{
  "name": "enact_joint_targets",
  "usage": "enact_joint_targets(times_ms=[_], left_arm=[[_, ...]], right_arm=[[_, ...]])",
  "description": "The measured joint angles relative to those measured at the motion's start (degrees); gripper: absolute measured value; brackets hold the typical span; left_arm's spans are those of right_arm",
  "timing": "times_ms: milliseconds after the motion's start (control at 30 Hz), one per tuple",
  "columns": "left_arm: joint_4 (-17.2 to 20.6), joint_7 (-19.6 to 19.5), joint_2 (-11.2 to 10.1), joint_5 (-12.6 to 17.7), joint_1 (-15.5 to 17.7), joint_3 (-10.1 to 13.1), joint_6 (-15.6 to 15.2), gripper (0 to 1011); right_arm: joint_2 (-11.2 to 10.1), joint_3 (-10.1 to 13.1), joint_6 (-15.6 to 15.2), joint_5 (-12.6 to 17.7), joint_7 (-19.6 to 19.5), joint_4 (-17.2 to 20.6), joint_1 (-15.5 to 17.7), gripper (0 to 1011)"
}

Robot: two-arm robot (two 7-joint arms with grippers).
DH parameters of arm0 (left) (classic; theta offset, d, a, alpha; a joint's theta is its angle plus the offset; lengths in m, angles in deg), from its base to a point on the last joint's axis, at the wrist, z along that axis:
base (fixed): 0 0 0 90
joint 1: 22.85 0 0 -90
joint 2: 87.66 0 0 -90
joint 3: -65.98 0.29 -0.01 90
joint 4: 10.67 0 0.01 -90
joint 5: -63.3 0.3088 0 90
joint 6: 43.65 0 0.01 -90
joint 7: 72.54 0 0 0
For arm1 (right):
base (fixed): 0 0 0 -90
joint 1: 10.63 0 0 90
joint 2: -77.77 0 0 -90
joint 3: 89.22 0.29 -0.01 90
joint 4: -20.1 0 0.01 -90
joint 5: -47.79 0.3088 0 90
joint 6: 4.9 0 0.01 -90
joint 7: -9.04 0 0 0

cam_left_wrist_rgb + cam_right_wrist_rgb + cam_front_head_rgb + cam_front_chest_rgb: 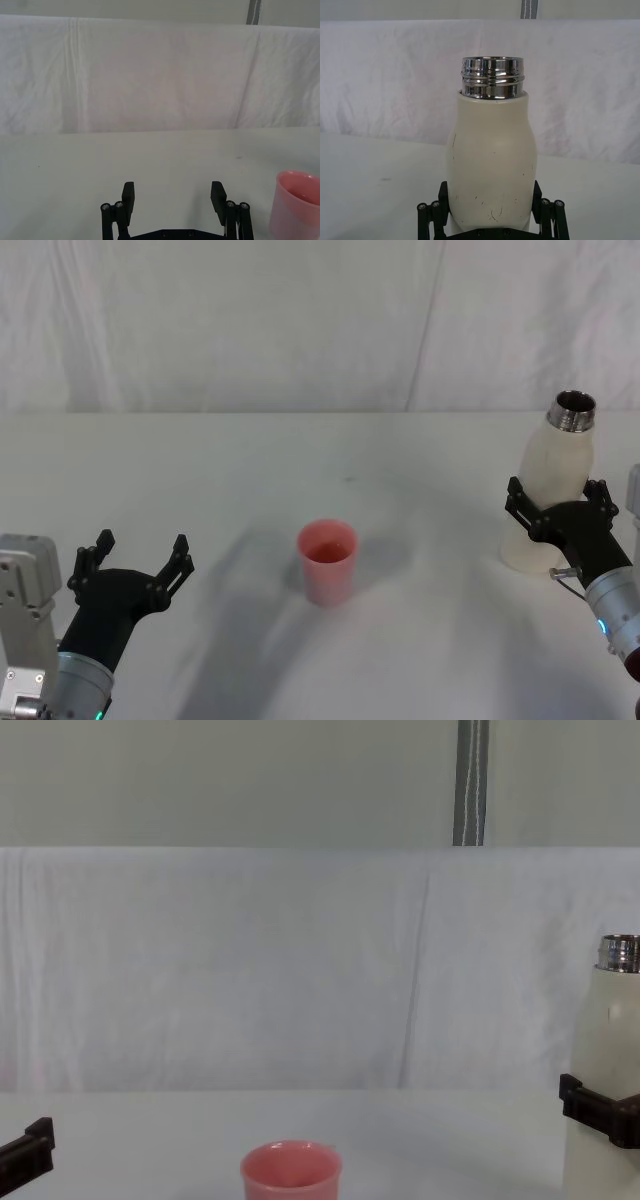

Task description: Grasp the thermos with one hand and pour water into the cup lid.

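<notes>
Right tool [556, 502] is at the thermos [555, 475], fingers [546, 212] spread to either side of the lower body. Can't tell if the pads are touching the wall yet, so treat it as not clamped. Thermos stands upright on the counter [300, 470] at about 3 o'clock from the cup lid [327, 560], well apart from it. Steel neck [492, 77] is open, no cap on.

Left tool [135, 560] sits idle at about 9 o'clock from the cup lid, fingers apart, holding nothing.

Step in hand: the grasp. My read on doing it well:
- centre the body between the fingers before closing, so it doesn't get nudged sideways
- the grip sits low on a tall bottle, so it may swing once lifted; close firmly, since the matte wall could slip
- lift straight up first, carry upright toward 9 o'clock until the neck is over the pink rim
- tilt slowly; the cup lid is small and light, and a fast pour could overshoot or tip it
</notes>
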Motion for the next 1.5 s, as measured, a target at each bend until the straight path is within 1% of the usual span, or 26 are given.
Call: enact_joint_targets(times_ms=[167,300,1167,1500], left_arm=[[0.00,0.00,0.00,0.00,0.00,0.00,0.00,1001],[0.00,0.00,0.00,0.00,0.00,0.00,0.00,1001],[0.00,0.00,0.00,0.00,0.00,0.00,0.00,1001],[0.00,0.00,0.00,0.00,0.00,0.00,0.00,1001]], right_arm=[[0.00,0.00,-0.02,0.01,0.02,0.02,0.01,950],[-0.01,0.01,0.00,0.02,0.03,0.08,0.01,1001],[0.01,0.03,0.03,0.07,0.10,0.08,0.18,1001],[-0.11,0.19,0.05,0.18,0.07,1.13,1.01,1001]])
